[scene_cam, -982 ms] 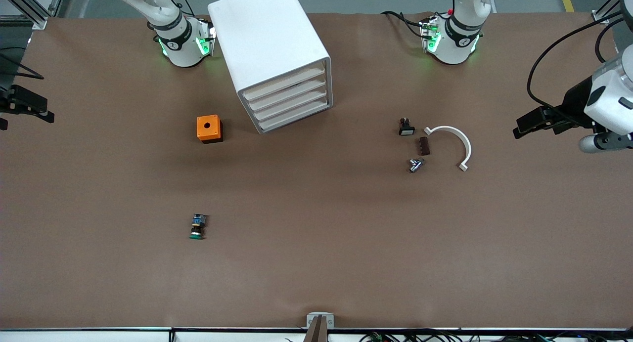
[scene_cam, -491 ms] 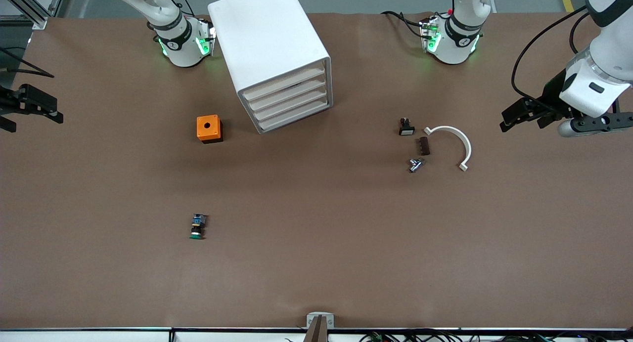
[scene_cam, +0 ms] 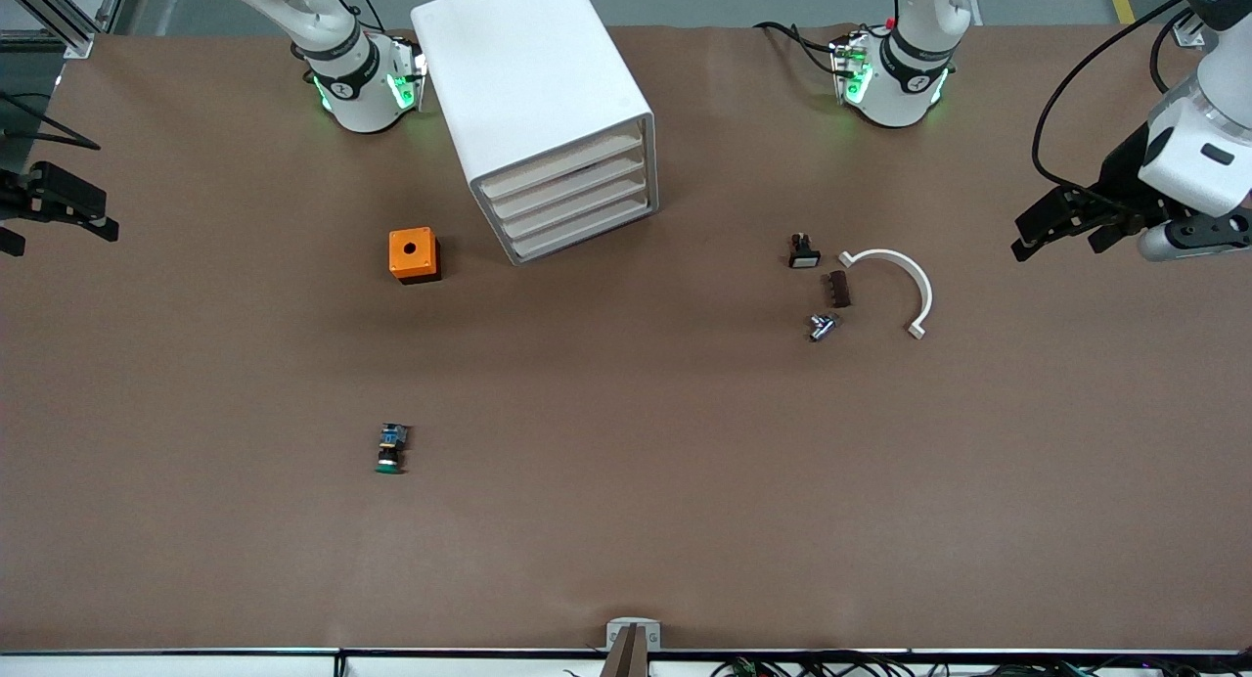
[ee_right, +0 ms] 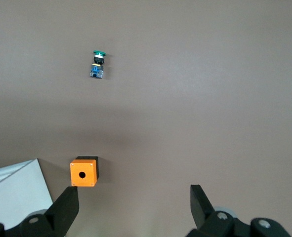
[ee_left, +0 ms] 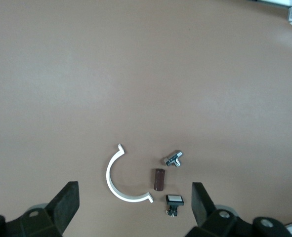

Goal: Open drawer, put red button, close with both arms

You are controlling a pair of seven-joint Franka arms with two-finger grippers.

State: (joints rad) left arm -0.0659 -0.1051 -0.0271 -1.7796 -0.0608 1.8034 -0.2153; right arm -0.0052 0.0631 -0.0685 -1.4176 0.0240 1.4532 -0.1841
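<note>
The white cabinet [scene_cam: 536,110] stands near the robots' edge of the brown counter [scene_cam: 626,520], turned at an angle, all four drawers shut. The drawer [scene_cam: 583,235] at its bottom faces bare counter, with nothing in front of it. The orange box with a hole [scene_cam: 413,254] sits beside the cabinet toward the right arm's end. A green-capped button [scene_cam: 391,449] lies alone, nearer the front camera, with wide bare counter around it. Toward the left arm's end a cluster lies close together: a white curved clip [scene_cam: 895,284], a brown block [scene_cam: 838,289], a small metal fitting [scene_cam: 822,326] and a black switch with a white face [scene_cam: 803,251]. No red button shows in any view.

The left tool [scene_cam: 1061,227] hovers over the counter's left-arm end, fingers wide, holding nothing. The right tool [scene_cam: 54,207] hangs at the right-arm edge, also wide and empty.
</note>
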